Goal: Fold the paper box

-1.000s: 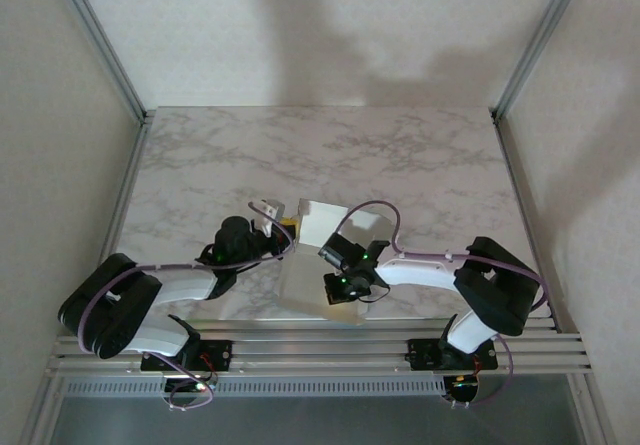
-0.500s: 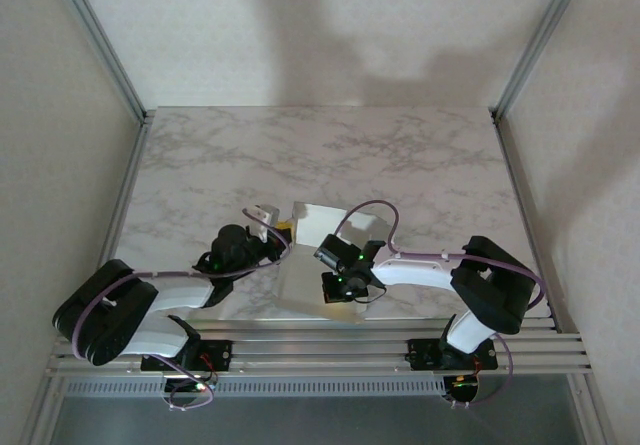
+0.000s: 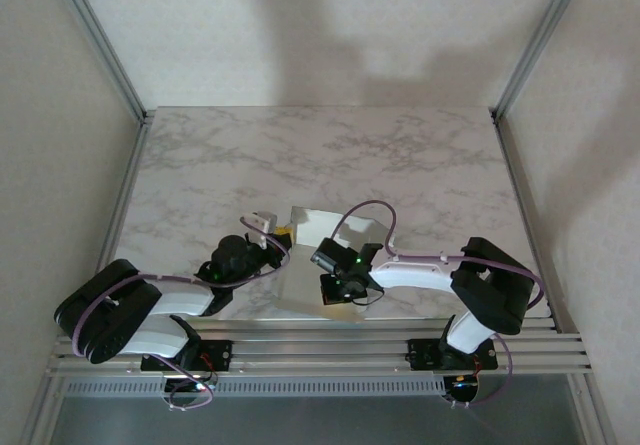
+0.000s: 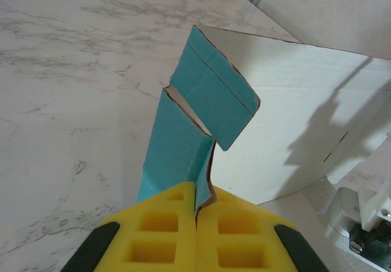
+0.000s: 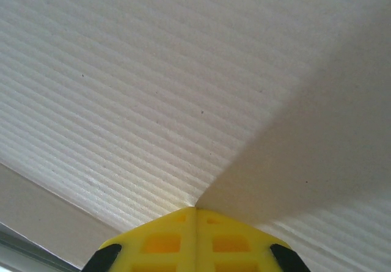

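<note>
The paper box (image 3: pixel 305 265) lies half-raised near the table's front middle, between the two arms, pale grey-white faces showing. In the left wrist view its turquoise flap (image 4: pixel 183 143) rises from my left gripper (image 4: pixel 197 194), whose yellow pads are shut on the flap's lower edge; a white panel (image 4: pixel 293 119) stands behind. From above, the left gripper (image 3: pixel 283 233) sits at the box's left edge. My right gripper (image 3: pixel 337 290) is over the box's near right part. Its pads are shut together, and the right gripper (image 5: pixel 195 209) touches the ribbed pale face (image 5: pixel 153 82) with its tips.
The marble table (image 3: pixel 320 155) stretches open behind the box, bounded by walls and metal posts (image 3: pixel 100 40) at the back corners. An aluminium rail (image 3: pixel 320 350) runs along the near edge. Part of the right arm's metal fitting (image 4: pixel 360 220) shows beside the box.
My left gripper has drawn a little toward the near left with the flap in it, and the box's upright panel has followed leftward. The right gripper shifted slightly left on the box.
</note>
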